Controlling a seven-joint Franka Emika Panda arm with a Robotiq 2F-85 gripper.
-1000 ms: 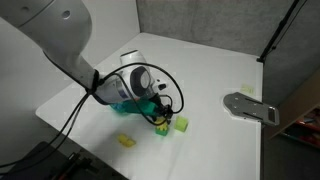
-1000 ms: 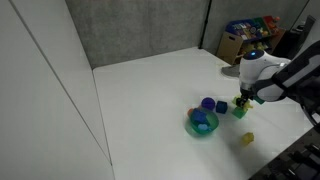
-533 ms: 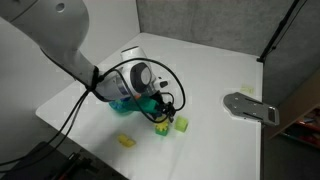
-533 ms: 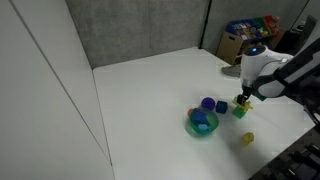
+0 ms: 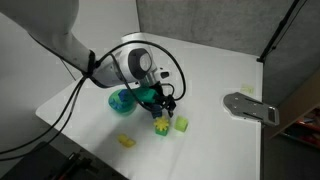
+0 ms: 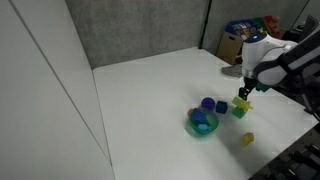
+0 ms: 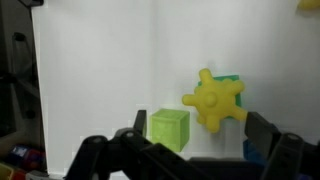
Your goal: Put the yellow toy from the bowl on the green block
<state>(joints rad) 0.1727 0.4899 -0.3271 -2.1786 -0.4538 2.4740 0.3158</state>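
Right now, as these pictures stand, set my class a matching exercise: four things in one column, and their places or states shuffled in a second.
Column one:
1. yellow toy
2. lime cube
3. bowl
4. claw

Column two:
A. holds a blue piece
B. open, above the yellow toy
C. on top of the green block
D. on the table beside the green block

Pairs: 1-C, 2-D, 3-A, 4-B.

Toy (image 7: 213, 98) on block (image 7: 231, 81), cube (image 7: 168, 128) beside
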